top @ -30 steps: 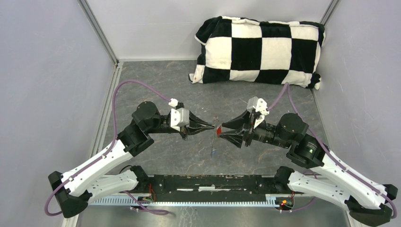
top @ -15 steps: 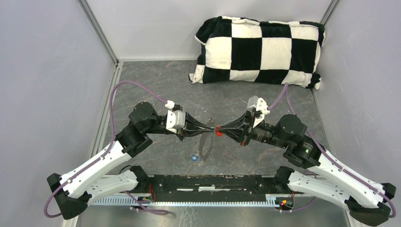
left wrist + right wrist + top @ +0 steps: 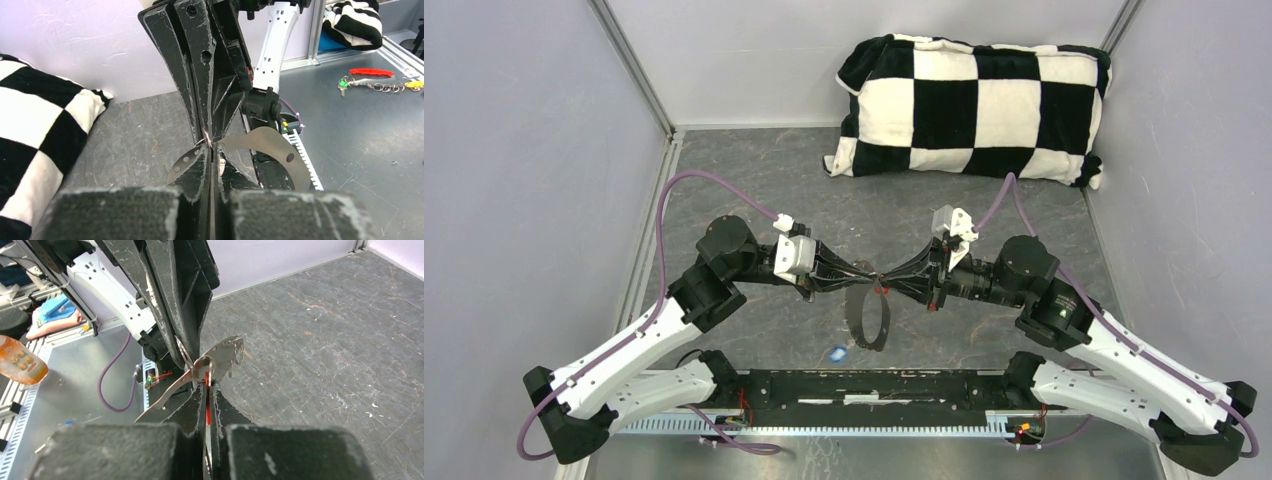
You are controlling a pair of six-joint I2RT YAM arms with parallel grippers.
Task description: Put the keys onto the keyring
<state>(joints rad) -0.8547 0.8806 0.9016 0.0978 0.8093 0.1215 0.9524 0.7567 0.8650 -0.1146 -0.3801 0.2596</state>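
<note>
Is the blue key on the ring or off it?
On. The blue key hangs from the keyring.

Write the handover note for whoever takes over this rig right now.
Left claw: shut on the keyring, whose loop hangs below the tips.
Right claw: shut on the red key, tip to tip with the left claw.
Blue key: in the air, hanging from the keyring.
Done: red key brought to the band; whether it is threaded cannot be told.
Left: finish the red key.
</note>
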